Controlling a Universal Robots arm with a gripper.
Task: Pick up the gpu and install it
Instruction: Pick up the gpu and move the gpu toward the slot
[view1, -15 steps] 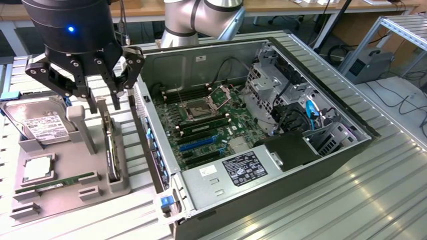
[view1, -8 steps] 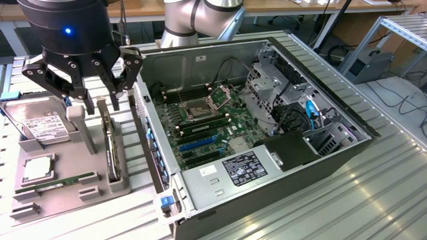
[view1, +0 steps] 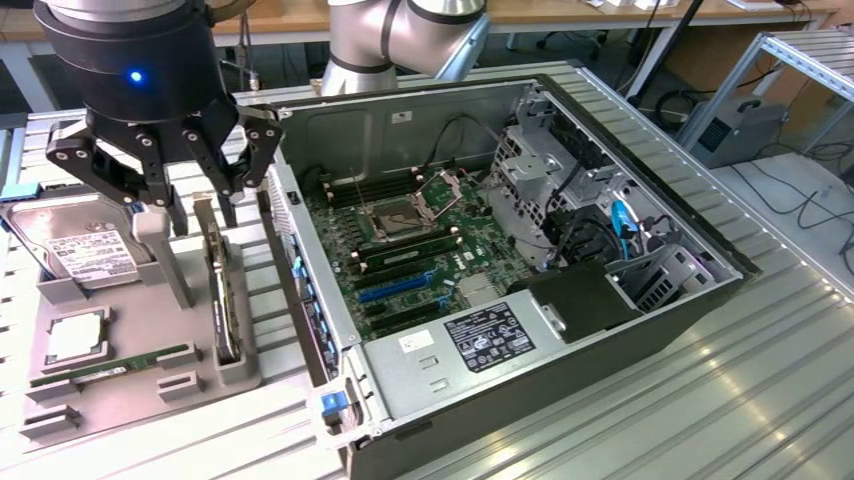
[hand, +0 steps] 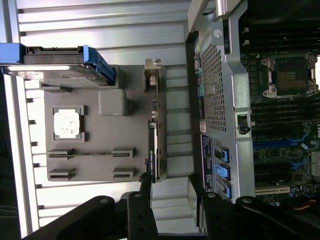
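The gpu (view1: 220, 290) is a thin dark card standing on edge in a slot of the grey holder tray (view1: 127, 395), beside the open computer case (view1: 534, 250). In the wrist view the gpu (hand: 154, 145) appears as a narrow dark strip with its metal bracket at the far end. My gripper (view1: 187, 215) hangs above the tray over the card, open, with nothing between its fingers. From the wrist, my gripper (hand: 170, 187) has one black finger (hand: 145, 187) close to the card's near end.
On the tray (hand: 100, 135) also lie a hard drive (view1: 80, 250) in a blue caddy, a CPU (view1: 76, 335) and a green RAM stick (view1: 114, 365). The case holds the motherboard (view1: 400, 260) with blue slots (view1: 394, 290), a drive cage and cables. Everything rests on a ribbed metal table.
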